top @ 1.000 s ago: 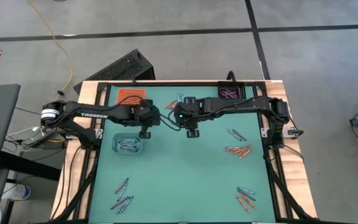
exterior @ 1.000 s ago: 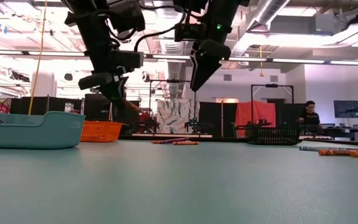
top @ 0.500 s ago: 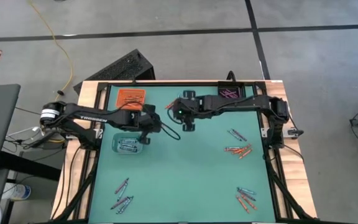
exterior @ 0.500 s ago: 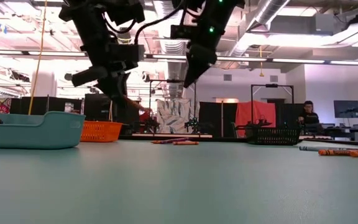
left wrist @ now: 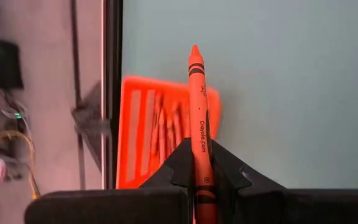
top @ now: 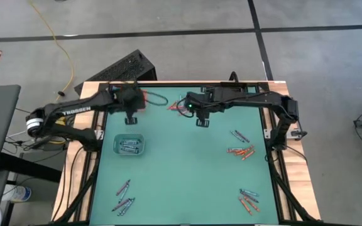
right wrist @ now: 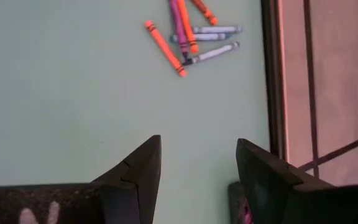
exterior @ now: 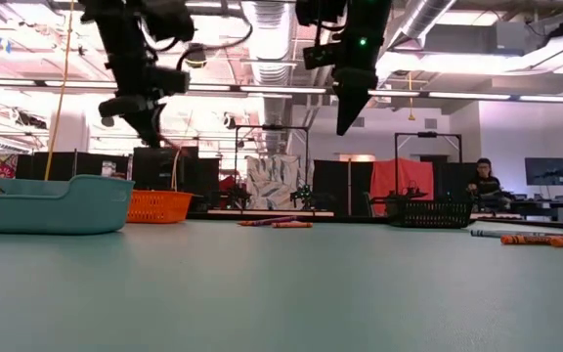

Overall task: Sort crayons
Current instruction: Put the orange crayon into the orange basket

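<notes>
The left claw is clamped shut on a slim orange wax crayon, which stands out lengthwise past the fingertips with its tip foremost. In the high view this claw hangs above the far left corner of the green-topped table, right over the small orange slatted plastic tray. That placement looks deliberate: the crayon's colour matches the tray, so the tray is probably its bin, and a release here would let it fall inside.

The right claw holds nothing, and its two dark fingers stand well apart. It hovers near the far middle of the table, close to a loose cluster of orange, purple and grey-blue crayons lying flat beside the table's black edge rail. The wide gap suits reaching down around one thin stick, but I judge that the claw draws away from this cluster next.

A shallow teal plastic tray on the left side of the table already holds grey-blue crayons. More unsorted crayons lie at the near left, the right middle and the near right.

The held crayon's paper wrapper reads "Crayola.com" along its length. White lettering on the left arm reads "TROSSEN".
</notes>
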Controlling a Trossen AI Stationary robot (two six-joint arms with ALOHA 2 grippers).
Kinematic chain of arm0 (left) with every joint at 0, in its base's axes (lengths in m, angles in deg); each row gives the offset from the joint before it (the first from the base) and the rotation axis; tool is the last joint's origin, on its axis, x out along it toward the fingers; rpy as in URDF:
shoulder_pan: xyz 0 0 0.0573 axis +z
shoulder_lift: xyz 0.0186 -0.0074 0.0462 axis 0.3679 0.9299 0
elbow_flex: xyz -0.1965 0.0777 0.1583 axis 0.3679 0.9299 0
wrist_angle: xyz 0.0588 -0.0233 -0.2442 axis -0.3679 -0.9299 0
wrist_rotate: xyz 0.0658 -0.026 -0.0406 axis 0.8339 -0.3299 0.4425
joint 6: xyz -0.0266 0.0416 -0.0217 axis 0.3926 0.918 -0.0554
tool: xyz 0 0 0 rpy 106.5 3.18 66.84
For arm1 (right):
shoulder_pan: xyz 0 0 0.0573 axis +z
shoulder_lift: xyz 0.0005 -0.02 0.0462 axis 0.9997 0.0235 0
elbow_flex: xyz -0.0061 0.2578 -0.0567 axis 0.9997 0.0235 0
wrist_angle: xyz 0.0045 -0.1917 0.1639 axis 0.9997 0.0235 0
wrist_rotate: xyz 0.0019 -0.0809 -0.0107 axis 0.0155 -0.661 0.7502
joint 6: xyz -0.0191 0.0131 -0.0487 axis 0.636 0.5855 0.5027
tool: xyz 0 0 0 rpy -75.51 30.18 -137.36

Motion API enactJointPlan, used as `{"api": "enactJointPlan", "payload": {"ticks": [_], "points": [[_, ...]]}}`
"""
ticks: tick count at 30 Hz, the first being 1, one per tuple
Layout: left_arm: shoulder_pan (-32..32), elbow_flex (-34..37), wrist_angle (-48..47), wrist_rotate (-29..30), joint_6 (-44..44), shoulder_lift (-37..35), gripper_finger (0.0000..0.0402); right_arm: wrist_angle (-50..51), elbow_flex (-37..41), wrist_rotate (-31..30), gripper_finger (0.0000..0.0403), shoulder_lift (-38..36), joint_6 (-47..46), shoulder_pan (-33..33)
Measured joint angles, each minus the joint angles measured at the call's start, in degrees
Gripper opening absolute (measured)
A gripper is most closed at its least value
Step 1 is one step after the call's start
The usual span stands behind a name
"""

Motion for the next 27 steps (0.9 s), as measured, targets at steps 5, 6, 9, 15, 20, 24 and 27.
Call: {"api": "enactJointPlan", "payload": {"ticks": [5,6,9,15,20,24,27], "points": [[9.1,0.0,1.3,-2.9,4.4,2.0,0.001,0.2,0.0,0.2,0.02,0.0,-0.7,2.8],[10.6,0.0,1.7,-3.3,5.0,2.6,0.001,0.1,0.0,0.3,0.02,0.0,-0.7,3.5],[14.7,0.0,1.6,-3.1,5.5,5.3,0.0011,0.1,0.0,0.3,0.02,0.0,-1.1,5.1],[19.7,0.0,1.8,-3.3,5.9,12.6,0.0013,2.0,0.0,0.3,0.02,0.0,-2.7,7.2],[20.7,0.0,3.2,-3.3,5.9,17.2,0.0048,6.3,0.0,0.2,0.02,0.0,-5.7,8.0],[20.6,0.0,3.8,-3.3,6.0,17.7,0.0098,11.1,0.0,0.2,0.02,0.0,-8.2,9.6],[20.6,-0.4,3.1,-3.3,5.8,17.1,0.0133,14.2,0.0,0.4,0.02,0.0,-8.8,11.5]]}}
